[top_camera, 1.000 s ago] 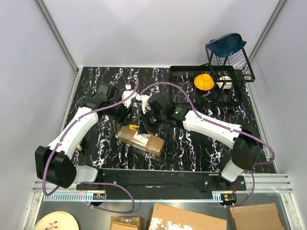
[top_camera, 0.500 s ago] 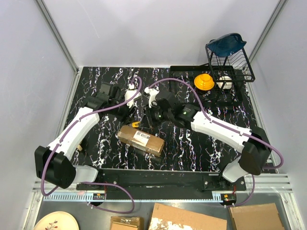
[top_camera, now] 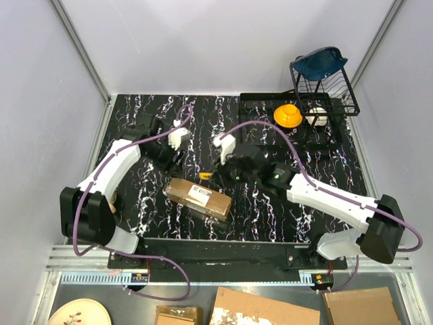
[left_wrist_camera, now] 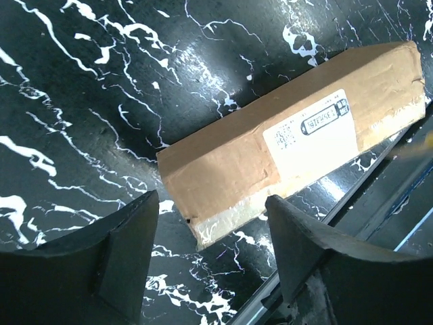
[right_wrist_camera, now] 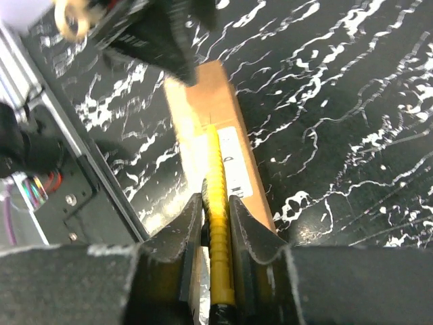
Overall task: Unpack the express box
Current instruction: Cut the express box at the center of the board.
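The box [top_camera: 199, 198] is lying near centre, apparently unopened. The right gripper [right_wrist_camera: 216, 210], clamped on the knife [right_wrist_camera: 216, 169], is being shifted rightward from the box's far edge. The left gripper [left_wrist_camera: 211, 203], spread, is being held above its left end. Cutting is judged unfinished.

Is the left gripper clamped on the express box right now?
No, the left wrist view shows the left gripper open, its fingers spread wide with the express box lying beyond their tips.
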Robot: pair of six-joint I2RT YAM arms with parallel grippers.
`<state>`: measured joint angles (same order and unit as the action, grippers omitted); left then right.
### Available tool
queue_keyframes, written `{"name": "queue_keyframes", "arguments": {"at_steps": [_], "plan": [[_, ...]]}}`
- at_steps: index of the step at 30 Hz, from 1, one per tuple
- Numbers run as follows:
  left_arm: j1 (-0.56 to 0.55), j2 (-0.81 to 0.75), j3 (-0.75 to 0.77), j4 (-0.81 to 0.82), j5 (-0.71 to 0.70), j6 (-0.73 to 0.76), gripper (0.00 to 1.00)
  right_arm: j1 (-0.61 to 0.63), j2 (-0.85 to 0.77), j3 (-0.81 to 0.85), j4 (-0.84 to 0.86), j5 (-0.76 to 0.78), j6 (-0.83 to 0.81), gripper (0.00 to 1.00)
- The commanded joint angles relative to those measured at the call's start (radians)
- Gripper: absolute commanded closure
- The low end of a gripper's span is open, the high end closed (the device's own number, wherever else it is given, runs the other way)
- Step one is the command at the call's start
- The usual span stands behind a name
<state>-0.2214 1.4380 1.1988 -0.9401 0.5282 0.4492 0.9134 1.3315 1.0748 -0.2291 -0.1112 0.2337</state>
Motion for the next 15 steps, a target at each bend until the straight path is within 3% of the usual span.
{"name": "queue_keyframes", "arguments": {"at_steps": [1,15], "plan": [[-0.004,0.073,0.048,0.007,0.043,0.022,0.33,0.149,0.06,0.046,-0.036,0.129,-0.258,1.0],[-0.003,0.13,-0.028,0.066,0.016,0.065,0.39,0.197,0.144,0.108,-0.07,0.067,-0.436,1.0]]}}
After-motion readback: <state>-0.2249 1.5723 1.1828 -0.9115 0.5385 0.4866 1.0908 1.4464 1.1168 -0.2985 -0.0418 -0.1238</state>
